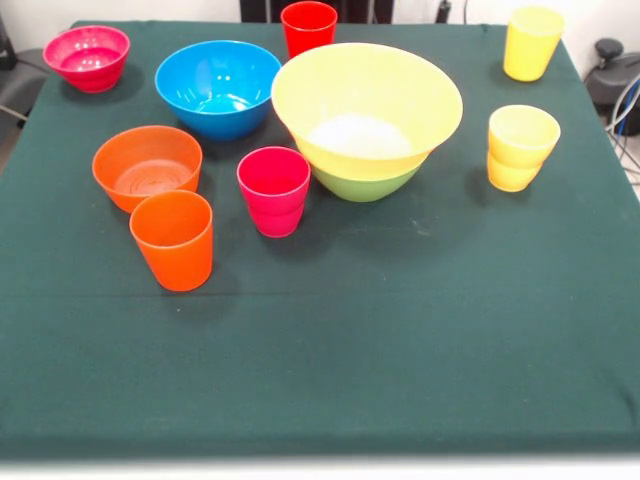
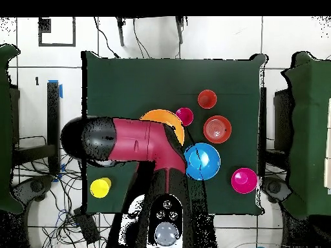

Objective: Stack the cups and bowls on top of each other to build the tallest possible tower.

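Note:
The tower is a very large yellow bowl [image 1: 366,108] resting in a green bowl [image 1: 365,185] at the middle of the table. Left of it stand a blue bowl [image 1: 217,87], a magenta bowl [image 1: 86,57], an orange bowl [image 1: 147,165], an orange cup [image 1: 173,240] and a magenta cup [image 1: 274,190]. A red cup [image 1: 308,27] stands at the far edge. To the right are a yellow cup [image 1: 532,42] and a yellow cup [image 1: 521,147] that seems nested in another. My arm [image 2: 129,139] shows only in the overhead view, above the tower. The gripper shows in neither view.
The dark green cloth [image 1: 400,340] covers the whole table. In the overhead view the arm hides most of the yellow bowl [image 2: 169,118] and part of the blue bowl [image 2: 203,161]. Cables and chairs lie around the table.

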Motion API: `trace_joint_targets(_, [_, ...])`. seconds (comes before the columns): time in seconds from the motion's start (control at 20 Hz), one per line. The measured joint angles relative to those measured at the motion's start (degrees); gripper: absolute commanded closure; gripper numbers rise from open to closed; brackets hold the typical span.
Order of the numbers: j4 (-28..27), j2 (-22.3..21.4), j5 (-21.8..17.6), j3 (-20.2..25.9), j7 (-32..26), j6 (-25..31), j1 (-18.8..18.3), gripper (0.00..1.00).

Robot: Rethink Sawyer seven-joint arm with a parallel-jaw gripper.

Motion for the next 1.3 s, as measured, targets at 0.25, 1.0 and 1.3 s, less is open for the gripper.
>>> trace_joint_targets(0.25, [0.0, 1.8, 0.2, 0.7, 0.0, -4.0, -1.9, 0.00])
trace_joint_targets(1.0, [2.0, 2.8, -0.6, 0.5, 0.0, -7.5, -5.9, 0.00])
trace_joint_targets(1.3, [4.5, -0.5, -0.6, 0.7, 0.0, -7.5, -6.9, 0.00])
